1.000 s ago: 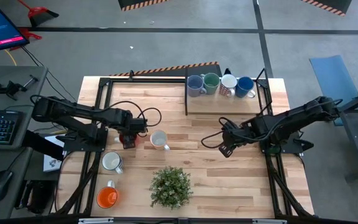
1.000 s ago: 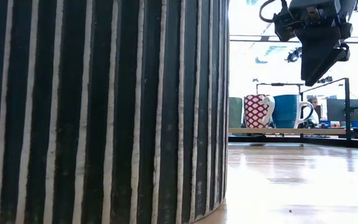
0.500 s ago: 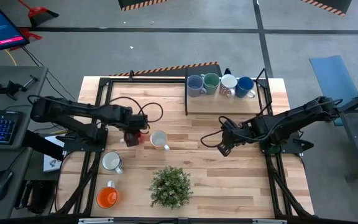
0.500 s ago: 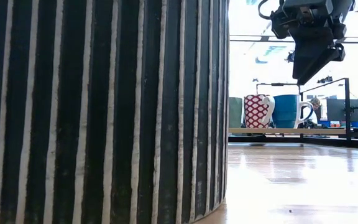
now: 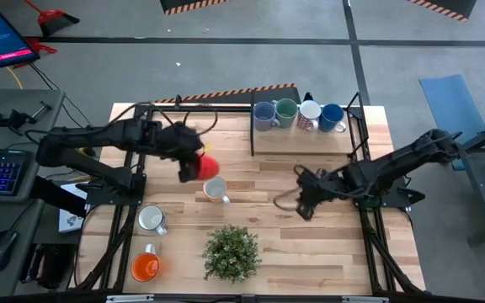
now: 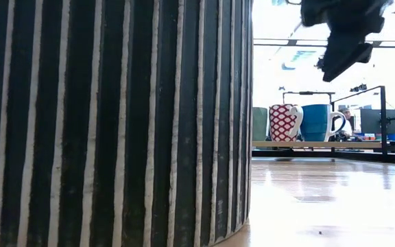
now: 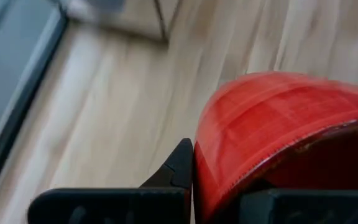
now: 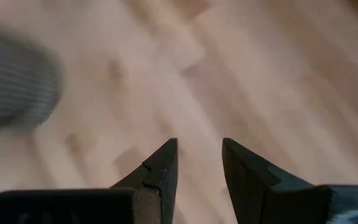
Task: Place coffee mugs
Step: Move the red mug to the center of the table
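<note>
My left gripper [image 5: 189,162] is shut on the red mug [image 5: 202,165], which is in the air over the table's left half, just beyond the white mug [image 5: 215,188] standing on the wood. The red mug [image 7: 272,130] fills the lower right of the left wrist view. A cream mug [image 5: 151,219] and an orange mug [image 5: 146,266] stand near the table's near-left corner. Lavender-blue [image 5: 265,114], green [image 5: 286,111], red-patterned [image 5: 309,115] and blue [image 5: 333,117] mugs stand in a row on the far shelf. My right gripper [image 8: 199,155] is open and empty, right of centre [image 5: 303,207]. My left gripper holds the red mug by its wall at the rim [image 7: 207,174]. One finger [image 7: 180,167] lies against the outside of the wall; the other is hidden behind the mug. The mug is lifted clear of the table and lies tipped on its side in the hold.
A leafy potted plant [image 5: 231,252] stands at the near middle; its striped pot [image 6: 115,123] blocks the low view's left half. The raised wooden shelf [image 5: 306,141] with a black frame sits at the far right. Bare wood lies between the white mug and my right gripper.
My left gripper has risen with the red mug, lifting it clear off the table, and has carried it toward the table's far edge and a little to the right. The mug has tipped over onto its side in the hold. My right gripper has drifted slightly toward the near edge.
</note>
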Tool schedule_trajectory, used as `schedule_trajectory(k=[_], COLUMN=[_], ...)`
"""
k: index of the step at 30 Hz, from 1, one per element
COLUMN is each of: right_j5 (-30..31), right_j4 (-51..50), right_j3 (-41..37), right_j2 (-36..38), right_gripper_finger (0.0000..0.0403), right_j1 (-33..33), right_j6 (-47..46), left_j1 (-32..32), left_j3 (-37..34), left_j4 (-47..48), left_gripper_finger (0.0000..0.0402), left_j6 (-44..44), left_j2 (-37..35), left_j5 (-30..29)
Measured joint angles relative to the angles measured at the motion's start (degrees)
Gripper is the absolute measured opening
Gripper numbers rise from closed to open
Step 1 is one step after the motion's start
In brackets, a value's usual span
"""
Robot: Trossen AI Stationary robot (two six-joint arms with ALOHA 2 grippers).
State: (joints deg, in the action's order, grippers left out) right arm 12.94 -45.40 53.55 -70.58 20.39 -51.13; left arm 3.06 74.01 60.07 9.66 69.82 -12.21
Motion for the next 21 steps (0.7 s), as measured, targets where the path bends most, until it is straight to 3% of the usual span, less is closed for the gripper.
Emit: schedule_trajectory(k=[3, 7, 13, 21], right_j5=[-1.0, -0.3, 8.2, 17.2], right_j4=[0.2, 0.2, -0.9, -1.5], right_j3=[0.7, 1.0, 1.0, 1.0], right_j2=[0.1, 0.3, 0.1, 0.1], right_gripper_finger=[0.0106, 0.0106, 0.0106, 0.0106], right_j1=[5.1, 12.4, 22.5, 30.6], right_j6=[-0.3, -8.1, -22.2, -32.8], left_j1=[0.7, 2.1, 5.3, 7.5], left_j3=[4.7, 10.9, 22.3, 39.5], left_j4=[-4.5, -10.5, -13.3, -8.0], left_gripper_finger=[0.0004, 0.0004, 0.0003, 0.0003], left_j6=[-3.6, -9.5, -16.7, -22.0], left_j2=[2.5, 8.8, 22.3, 39.9], left_j5=[0.0, 1.1, 7.8, 9.1])
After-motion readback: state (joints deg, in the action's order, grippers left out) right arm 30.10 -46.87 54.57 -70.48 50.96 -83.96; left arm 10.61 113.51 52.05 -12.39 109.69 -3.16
